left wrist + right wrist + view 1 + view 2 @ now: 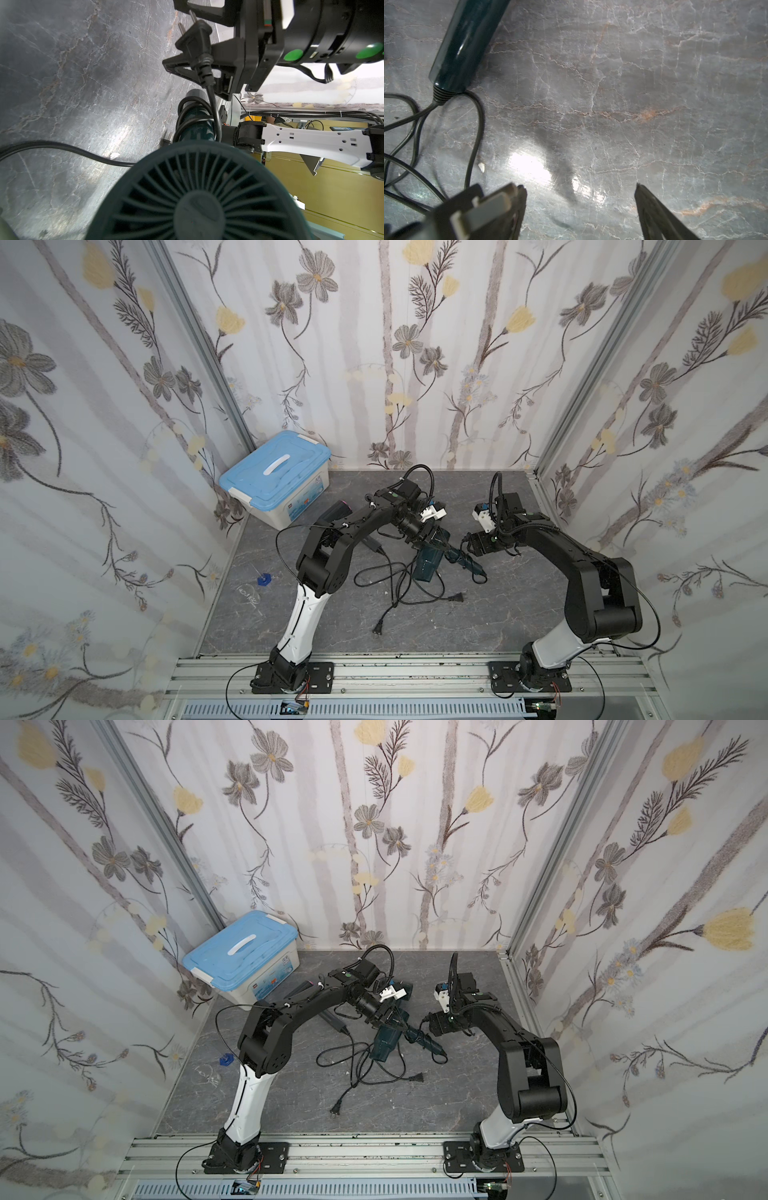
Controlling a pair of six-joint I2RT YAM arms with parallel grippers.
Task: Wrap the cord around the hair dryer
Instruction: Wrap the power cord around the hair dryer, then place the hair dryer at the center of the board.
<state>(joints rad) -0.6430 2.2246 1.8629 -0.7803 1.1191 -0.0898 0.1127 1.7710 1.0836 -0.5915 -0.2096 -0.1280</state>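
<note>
Sitting lidded: bin (266,485), hair dryer (428,566) outside.

The hair dryer (426,569) is in my left gripper above mid-table (490,614), cord (457,596) before it, box (274,483) behind-left.

I note a dark teal hair dryer (426,568) with black cord (62,146) above a grey marble table (498,614), veined white and rust. Far left, box lid (257,489) pale blue.
</note>
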